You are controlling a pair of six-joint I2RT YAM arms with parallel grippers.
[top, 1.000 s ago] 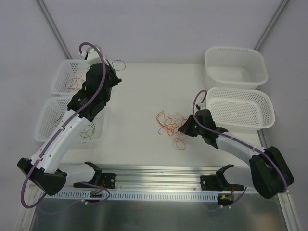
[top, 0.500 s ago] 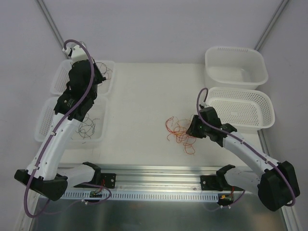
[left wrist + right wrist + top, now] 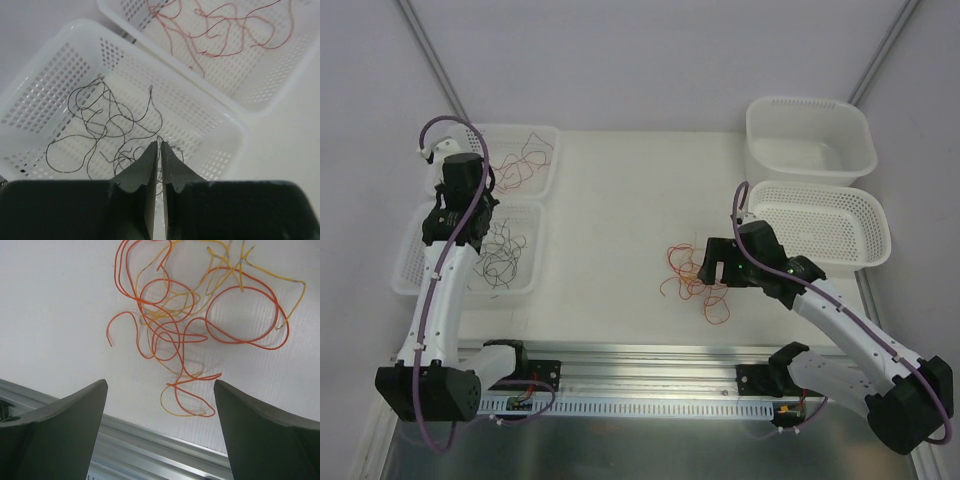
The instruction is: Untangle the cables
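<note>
Left gripper (image 3: pixel 470 228) hangs over a basket (image 3: pixel 408 285) in the top view, with black cables (image 3: pixel 505 255) in it just beside the fingers. Red cables (image 3: pixel 520 158) lie in a second basket (image 3: pixel 548 135) beyond. The right gripper (image 3: pixel 712 268) stands spread, with an orange and red tangle (image 3: pixel 685 272) on the desk (image 3: pixel 620 190) just ahead of it.

From the left wrist, the left gripper (image 3: pixel 159 146) has its jaws all but closed, with only a thin slit between them. The black cables (image 3: pixel 100 125) lie ahead and to its left. One strand reaches the tips; whether it is pinched I cannot tell. The red cables (image 3: pixel 220 30) lie farther ahead, to its right.

From the right wrist, the right gripper (image 3: pixel 160 385) gapes wide with nothing between its fingers. The orange and red tangle (image 3: pixel 175 315) lies just ahead, apart from both fingers.
</note>
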